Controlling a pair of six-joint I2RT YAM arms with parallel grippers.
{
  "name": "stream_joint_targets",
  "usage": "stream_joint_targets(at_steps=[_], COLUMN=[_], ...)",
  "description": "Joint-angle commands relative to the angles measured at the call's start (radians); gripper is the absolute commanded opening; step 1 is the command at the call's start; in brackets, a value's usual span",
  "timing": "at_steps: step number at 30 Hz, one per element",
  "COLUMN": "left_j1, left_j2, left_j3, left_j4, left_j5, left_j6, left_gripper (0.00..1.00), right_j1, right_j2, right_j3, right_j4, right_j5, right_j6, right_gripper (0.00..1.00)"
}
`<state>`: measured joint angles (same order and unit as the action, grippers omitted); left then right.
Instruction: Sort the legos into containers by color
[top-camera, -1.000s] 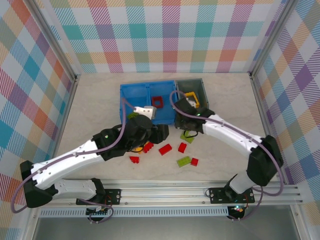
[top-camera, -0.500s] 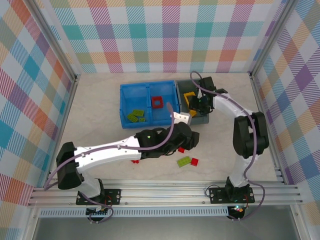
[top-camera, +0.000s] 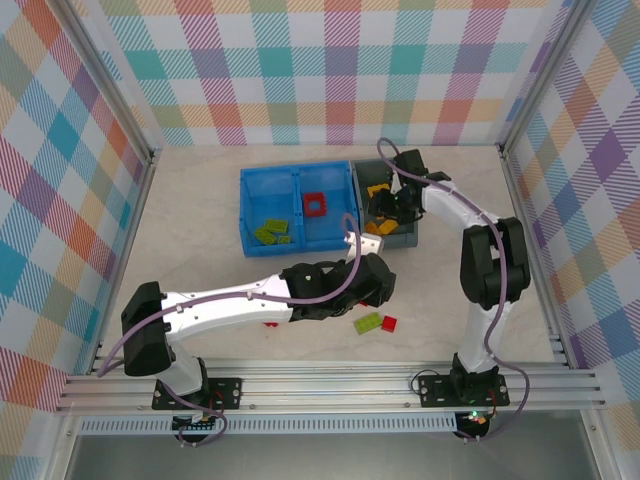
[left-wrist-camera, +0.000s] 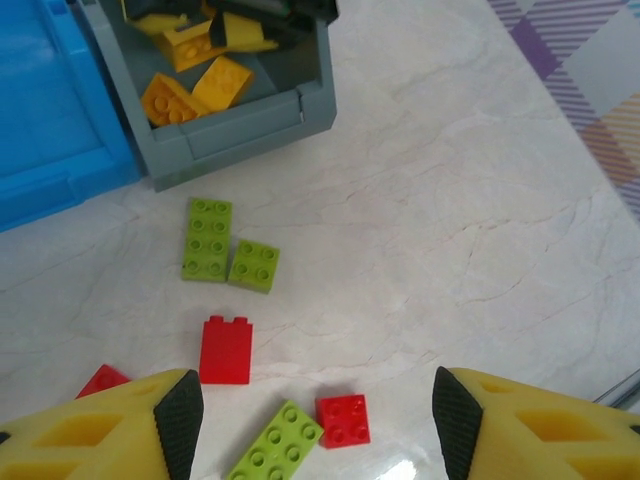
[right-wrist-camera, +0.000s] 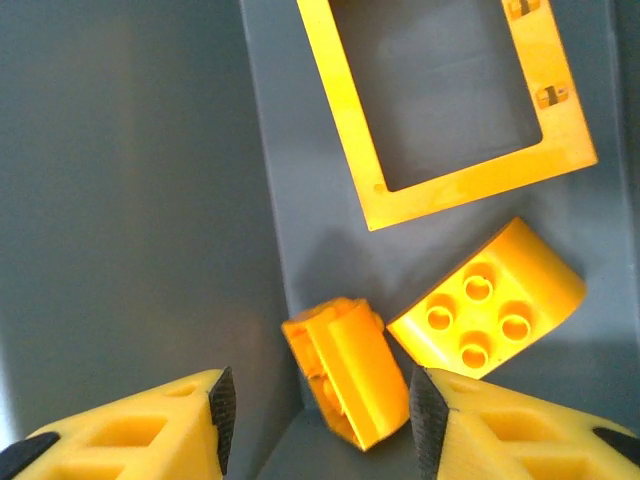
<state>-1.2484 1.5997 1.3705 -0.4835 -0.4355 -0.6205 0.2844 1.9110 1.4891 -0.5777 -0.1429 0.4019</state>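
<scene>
My left gripper (left-wrist-camera: 318, 420) hangs open over the loose legos on the table. Below it lie a red square brick (left-wrist-camera: 343, 420), a long green brick (left-wrist-camera: 275, 445) and a taller red brick (left-wrist-camera: 225, 350). Two green bricks (left-wrist-camera: 208, 238) lie nearer the grey container (left-wrist-camera: 240, 120). My right gripper (right-wrist-camera: 318, 410) is open inside that grey container (top-camera: 403, 238). A yellow brick (right-wrist-camera: 345, 370) lies loose between its fingers, beside a yellow frame (right-wrist-camera: 445, 100) and a yellow square brick (right-wrist-camera: 485, 300). The blue container (top-camera: 245, 200) holds green bricks (top-camera: 270, 233) in its left compartment and a red frame (top-camera: 316, 204) in its right one.
The left arm (top-camera: 230, 300) stretches low across the table in front of the blue container, and a red brick (top-camera: 270, 323) peeks out under it. A green brick (top-camera: 367, 322) and a red brick (top-camera: 388, 322) lie near the front. Checked walls close in the table.
The right arm went down into the grey container, then opened its jaws and let the yellow brick go. The left arm swung right over the loose bricks.
</scene>
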Motion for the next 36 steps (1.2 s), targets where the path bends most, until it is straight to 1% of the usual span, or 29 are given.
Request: stream_joint_targets(at_steps=[1,5,6,9,12,14,16,20,22,24,26,27,31,34,36], left_j1=[0.033,0.108,0.134,0.191,0.243,0.273,0.302,0.316,0.316,0.316,0.316,0.316,0.316,0.316,0.317], left_j2=[-0.021,-0.035,-0.028,0.020,0.085,0.122,0.161,0.241,0.274,0.297,0.312,0.320,0.328,0.302,0.266], left_j3=[-0.039,-0.103,-0.118,-0.132,-0.124,-0.116,-0.105,-0.074,-0.070,-0.069,-0.071,-0.073,-0.078,-0.087,-0.080], left_j4=[-0.100,-0.143,-0.148,-0.199,-0.237,-0.242,-0.240,-0.248,-0.245,-0.239,-0.225,-0.217,-0.183,-0.156,-0.157], left_j5=[0.048,0.170,0.222,0.284,0.309,0.319,0.357,0.372,0.376,0.377,0.376,0.374,0.376,0.363,0.342], left_j6=[0.007,0.119,0.168,0.293,0.385,0.431,0.473,0.519,0.531,0.535,0.535,0.535,0.526,0.513,0.498], left_gripper=[0.67,0.71,0.72,0.73,0.75,0.77,0.78,0.77,0.76,0.75,0.71,0.67,0.41,0.31,0.29], right_j1=[-0.001,0.011,0.020,0.065,0.136,0.206,0.293,0.425,0.460,0.467,0.467,0.467,0.467,0.467,0.467], right_j2=[-0.144,-0.330,-0.392,-0.572,-0.779,-0.914,-1.025,-1.181,-1.240,-1.265,-1.268,-1.265,-1.222,-1.200,-1.192], right_j3=[0.011,-0.064,-0.103,-0.258,-0.416,-0.505,-0.570,-0.641,-0.651,-0.644,-0.627,-0.616,-0.581,-0.570,-0.567], right_j4=[-0.036,-0.052,-0.050,-0.043,-0.070,-0.104,-0.162,-0.262,-0.306,-0.339,-0.356,-0.358,-0.345,-0.329,-0.320], right_j5=[0.008,0.038,0.040,0.033,0.029,0.043,0.079,0.138,0.161,0.170,0.179,0.182,0.183,0.185,0.189], right_j6=[-0.018,-0.014,-0.010,0.019,0.067,0.114,0.190,0.323,0.365,0.373,0.367,0.363,0.346,0.339,0.335], right_gripper=[0.51,0.53,0.54,0.57,0.62,0.64,0.65,0.65,0.65,0.65,0.65,0.65,0.64,0.64,0.63])
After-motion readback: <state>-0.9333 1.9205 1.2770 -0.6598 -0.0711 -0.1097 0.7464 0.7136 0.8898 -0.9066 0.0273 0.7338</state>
